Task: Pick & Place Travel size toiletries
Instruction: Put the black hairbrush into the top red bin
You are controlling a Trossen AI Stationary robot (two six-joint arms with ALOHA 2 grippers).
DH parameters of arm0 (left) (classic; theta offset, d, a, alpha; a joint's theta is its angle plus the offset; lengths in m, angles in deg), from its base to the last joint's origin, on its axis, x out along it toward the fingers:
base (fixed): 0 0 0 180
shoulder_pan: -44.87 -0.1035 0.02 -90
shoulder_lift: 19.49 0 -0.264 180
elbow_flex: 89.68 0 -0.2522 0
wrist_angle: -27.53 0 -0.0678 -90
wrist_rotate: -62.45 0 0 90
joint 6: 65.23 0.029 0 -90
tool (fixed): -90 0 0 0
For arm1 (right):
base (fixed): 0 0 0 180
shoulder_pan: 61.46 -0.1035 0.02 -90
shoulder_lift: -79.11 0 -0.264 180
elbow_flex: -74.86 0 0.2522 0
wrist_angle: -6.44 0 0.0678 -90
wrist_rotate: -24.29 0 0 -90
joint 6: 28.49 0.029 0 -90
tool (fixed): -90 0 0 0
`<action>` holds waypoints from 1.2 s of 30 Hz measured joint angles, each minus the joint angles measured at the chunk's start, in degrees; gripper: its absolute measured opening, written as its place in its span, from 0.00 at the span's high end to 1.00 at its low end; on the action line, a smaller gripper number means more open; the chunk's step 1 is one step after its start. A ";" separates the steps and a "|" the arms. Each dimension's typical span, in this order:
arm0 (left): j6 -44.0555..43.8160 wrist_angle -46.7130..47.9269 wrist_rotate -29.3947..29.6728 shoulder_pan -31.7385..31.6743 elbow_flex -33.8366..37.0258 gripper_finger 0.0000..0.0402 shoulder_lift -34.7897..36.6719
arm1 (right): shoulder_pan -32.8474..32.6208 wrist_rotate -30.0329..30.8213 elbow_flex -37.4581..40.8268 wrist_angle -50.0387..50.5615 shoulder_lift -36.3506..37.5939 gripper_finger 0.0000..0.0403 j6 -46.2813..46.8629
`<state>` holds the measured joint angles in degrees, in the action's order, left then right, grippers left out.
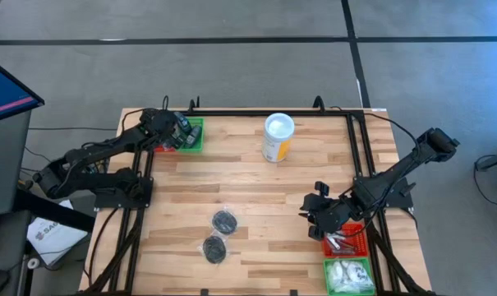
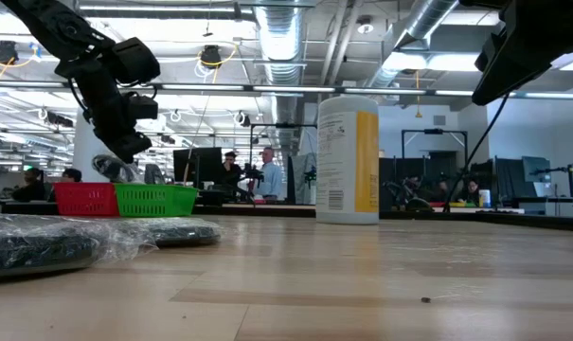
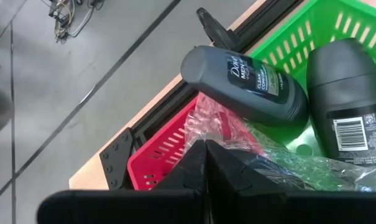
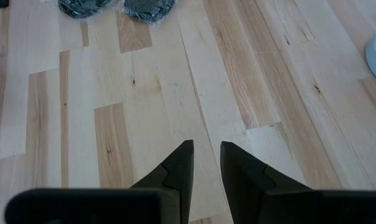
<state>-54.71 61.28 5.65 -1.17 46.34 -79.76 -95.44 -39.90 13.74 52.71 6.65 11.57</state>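
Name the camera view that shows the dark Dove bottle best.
The left wrist view: the Dove bottle shows up close, label readable, lying on the green basket rim. The high view shows only dark shapes there; the low view shows it only small, and the right wrist view doesn't show it.

Grey floor (image 1: 232, 66), exposed ceiling ducts (image 2: 281, 38), people (image 2: 264, 175) at distant desks.

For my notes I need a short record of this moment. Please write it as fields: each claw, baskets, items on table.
left claw: shut on clear wrap, over the red basket and green basket at the far left corner
right claw: slightly open, empty, over bare table near the right baskets
green basket contents: two dark bottles
on table: two wrapped pucks, yellow canister
right baskets: red one with silvery tubes, green one with white packets
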 joint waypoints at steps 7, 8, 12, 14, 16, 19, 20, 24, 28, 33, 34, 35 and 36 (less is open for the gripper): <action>-3.45 -0.80 2.63 0.86 -0.75 1.00 -0.22 | 0.02 0.00 0.00 -0.02 0.00 0.82 0.00; -3.93 -1.25 2.91 0.99 -1.13 1.00 -0.40 | 0.02 0.00 0.00 -0.02 0.00 0.82 0.00; -4.56 -1.16 3.44 1.01 -1.38 1.00 -0.50 | 0.02 0.00 0.00 -0.02 0.00 0.82 -0.01; -5.46 -1.18 3.55 1.01 -1.38 1.00 -0.52 | 0.02 0.00 0.00 -0.02 0.00 0.82 0.00; -5.89 -1.16 3.64 1.49 -1.38 1.00 -0.47 | 0.02 0.00 0.00 -0.02 0.00 0.82 0.00; -9.46 -0.28 4.00 1.89 -1.38 1.00 -0.04 | 0.02 0.00 0.00 -0.02 0.00 0.82 -0.02; -10.77 1.00 4.11 2.01 -1.40 1.00 -0.02 | 0.02 0.00 0.00 -0.02 0.00 0.82 -0.02; -13.57 9.45 8.06 1.98 -1.33 1.00 0.28 | 0.02 0.00 0.00 -0.02 0.00 0.82 -0.13; -15.26 10.01 10.70 2.80 -1.09 1.00 0.66 | 0.02 0.05 0.00 -0.28 0.00 0.82 -1.40; -16.13 10.01 16.08 2.91 -1.09 1.00 0.74 | 0.37 0.24 0.00 -1.15 0.00 0.82 -1.53; -16.41 10.01 16.52 2.92 -1.09 1.00 0.74 | 0.37 0.24 0.00 -1.48 0.00 0.82 -1.55; -16.43 9.98 16.58 2.96 -1.09 1.00 0.72 | 0.37 0.24 -0.02 -1.66 0.00 0.82 -1.66; -16.48 9.99 16.88 2.95 -1.09 1.00 0.72 | 0.40 0.25 -0.02 -1.70 0.00 0.82 -1.68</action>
<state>-71.19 71.27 22.53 1.78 45.25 -79.04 -95.04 -39.66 13.72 51.01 6.65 9.89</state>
